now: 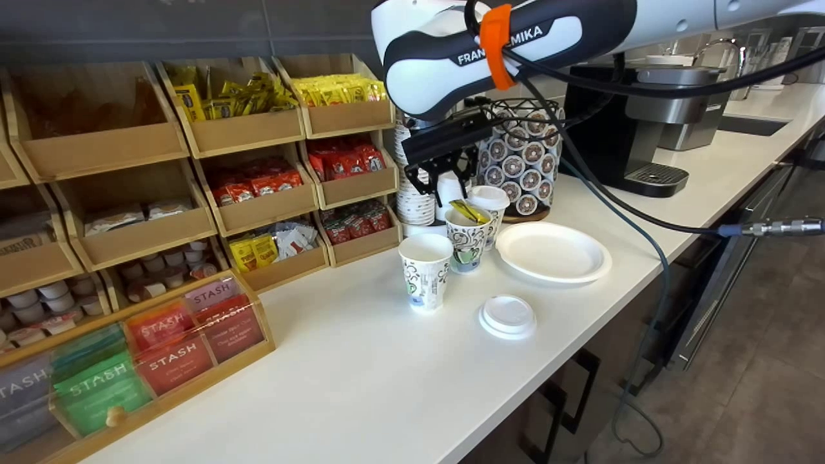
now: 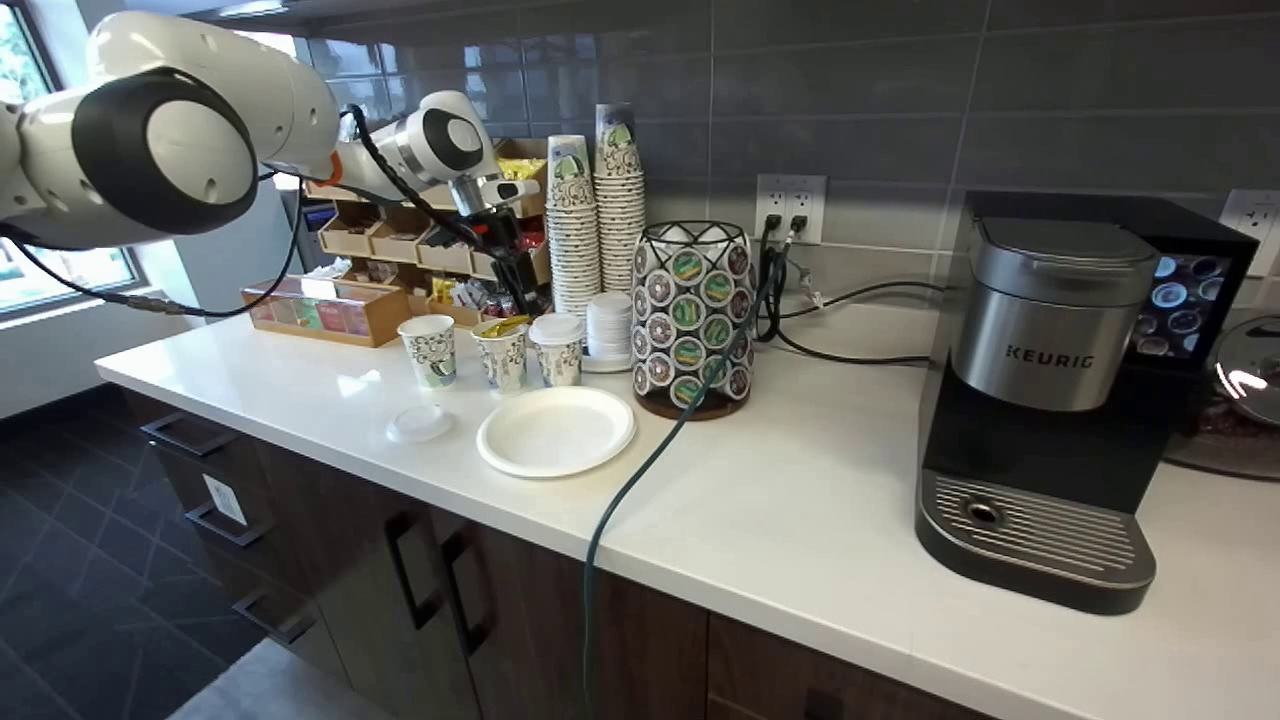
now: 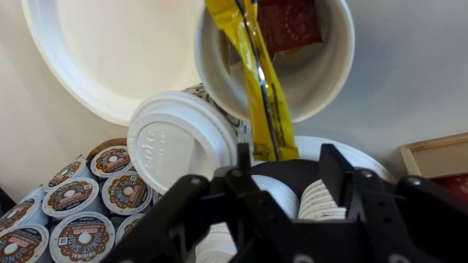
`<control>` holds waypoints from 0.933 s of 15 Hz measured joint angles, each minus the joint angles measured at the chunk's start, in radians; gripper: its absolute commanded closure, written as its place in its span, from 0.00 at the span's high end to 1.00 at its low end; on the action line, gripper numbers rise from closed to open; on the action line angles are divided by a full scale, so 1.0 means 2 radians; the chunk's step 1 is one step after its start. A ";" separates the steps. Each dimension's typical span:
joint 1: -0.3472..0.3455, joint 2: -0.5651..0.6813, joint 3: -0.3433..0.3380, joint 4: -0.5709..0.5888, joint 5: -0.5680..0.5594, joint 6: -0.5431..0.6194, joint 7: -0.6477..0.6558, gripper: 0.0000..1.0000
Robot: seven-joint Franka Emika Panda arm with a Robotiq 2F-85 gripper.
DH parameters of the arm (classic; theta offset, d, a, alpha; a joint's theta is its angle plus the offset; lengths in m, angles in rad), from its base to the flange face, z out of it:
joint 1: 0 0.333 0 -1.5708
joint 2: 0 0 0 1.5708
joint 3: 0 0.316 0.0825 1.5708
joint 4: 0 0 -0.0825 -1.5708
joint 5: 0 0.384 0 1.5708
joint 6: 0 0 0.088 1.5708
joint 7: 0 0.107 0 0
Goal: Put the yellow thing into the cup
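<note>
Fingers [image 3: 334,171] about half open here, a moderate space between the two tips, and the gripper [image 3: 287,157] has hold of nothing! In the wrist view, the end of the slim yellow packet [image 3: 261,84] shows right in that space, a thin gap to one finger and a wider one to the other; how far beneath the tips it sits, I can't tell. And the packet? It leans tilted across the mouth of a patterned paper cup [image 1: 465,250], one end poking up and out past the rim. Look down inside that same cup: a dark red packet [image 3: 289,25] is in there too!

Just beside it, a lidded paper cup [image 2: 560,368], its white lid [image 3: 164,146] facing the wrist camera. On the opposite side stands an open paper cup [image 1: 425,277]. A white plate [image 1: 553,252] lies close by, with a loose white lid [image 1: 508,316] near it, flat on the counter [image 1: 335,386].

Behind the cups, in both exterior views, rise tall cup stacks [image 2: 620,230], and next to them a wire rack [image 2: 655,405] packed with coffee pods [image 1: 533,152]. Farther out, wooden bins [image 1: 248,132] show yellow and red packets [image 1: 341,93], the tea box [image 2: 388,320] in front of them reads STASH, and well apart from all that stands the Keurig coffee maker [image 2: 1050,385].
</note>
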 measured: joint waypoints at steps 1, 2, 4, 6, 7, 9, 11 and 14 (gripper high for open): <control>0.000 0.001 0.000 0.002 0.000 -0.003 0.000 0.48; 0.000 0.002 0.000 0.004 0.000 -0.005 0.001 0.50; 0.001 0.003 -0.002 0.007 0.000 -0.010 0.003 0.52; 0.000 0.005 -0.003 0.010 0.000 -0.018 0.006 0.58; 0.000 0.006 -0.003 0.011 0.000 -0.022 0.006 0.55; 0.000 0.007 -0.004 0.012 0.000 -0.027 0.007 0.46; 0.000 0.010 -0.005 0.014 0.000 -0.027 0.007 0.31; 0.000 0.011 -0.005 0.015 0.000 -0.027 0.007 0.20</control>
